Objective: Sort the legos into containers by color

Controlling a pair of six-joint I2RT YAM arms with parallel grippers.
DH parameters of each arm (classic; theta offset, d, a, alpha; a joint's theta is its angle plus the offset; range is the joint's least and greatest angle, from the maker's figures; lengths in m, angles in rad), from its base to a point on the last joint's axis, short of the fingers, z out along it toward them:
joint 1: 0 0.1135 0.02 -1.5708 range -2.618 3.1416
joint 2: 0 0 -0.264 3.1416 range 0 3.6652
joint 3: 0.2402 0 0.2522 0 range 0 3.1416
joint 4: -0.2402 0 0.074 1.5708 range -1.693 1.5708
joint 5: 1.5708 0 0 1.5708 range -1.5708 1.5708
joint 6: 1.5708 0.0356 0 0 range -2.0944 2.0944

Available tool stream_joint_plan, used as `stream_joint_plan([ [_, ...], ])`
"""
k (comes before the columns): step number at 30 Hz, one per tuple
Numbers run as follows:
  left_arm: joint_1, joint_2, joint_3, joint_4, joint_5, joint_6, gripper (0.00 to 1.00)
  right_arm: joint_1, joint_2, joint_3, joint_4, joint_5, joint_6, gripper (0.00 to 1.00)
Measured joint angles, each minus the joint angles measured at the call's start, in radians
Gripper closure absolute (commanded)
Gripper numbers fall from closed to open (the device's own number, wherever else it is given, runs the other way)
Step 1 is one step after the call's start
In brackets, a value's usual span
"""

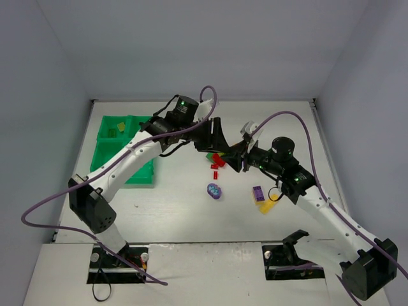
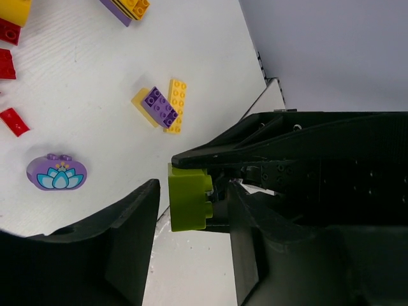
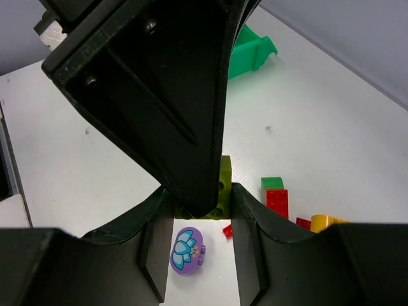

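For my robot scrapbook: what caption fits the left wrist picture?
Right fingers hold a lime brick between the open left fingers.

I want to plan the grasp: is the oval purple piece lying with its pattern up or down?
Pattern up. The purple oval piece lies flat on the table; its lotus print faces both wrist cameras.

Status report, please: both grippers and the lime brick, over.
Right gripper shut on lime brick. Left gripper open, jaws either side of it, small gaps. Red bricks on table close by.
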Motion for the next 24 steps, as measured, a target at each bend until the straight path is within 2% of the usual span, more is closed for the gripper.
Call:
stream_joint_plan([
  [4,-0.002,0.002,0.000,-0.010,-0.003,0.024,0.78,0.000,0.001,0.000,0.000,0.000,0.003,0.97],
  [5,-0.002,0.002,0.000,-0.011,-0.002,0.026,0.87,0.000,0.003,0.000,0.000,0.001,0.003,0.96],
  [8,-0.002,0.003,0.000,-0.015,-0.016,0.032,0.98,0.000,0.015,0.000,0.003,0.001,0.003,0.79],
  [10,-0.002,0.004,0.000,-0.018,-0.025,0.035,1.00,0.000,0.023,0.000,0.008,0.001,0.005,0.44],
  [11,-0.002,0.004,0.000,-0.019,-0.032,0.043,1.00,0.000,0.027,0.000,0.010,0.001,0.015,0.13],
  [12,-0.002,0.004,0.000,-0.020,-0.040,0.050,1.00,0.000,0.032,0.000,0.008,0.004,0.022,0.00],
  [16,0.007,0.004,0.004,-0.036,-0.071,0.076,1.00,0.000,0.047,0.000,0.007,0.019,0.031,0.00],
  [19,0.056,0.004,0.006,-0.046,-0.077,0.089,1.00,0.000,0.051,0.000,0.000,0.051,0.034,0.00],
  [21,0.128,0.004,0.010,-0.056,-0.089,0.101,1.00,0.000,0.051,0.000,-0.008,0.081,0.034,0.00],
  [24,0.295,0.013,0.033,-0.079,-0.126,0.126,1.00,-0.001,0.053,0.001,-0.026,0.158,0.035,0.00],
])
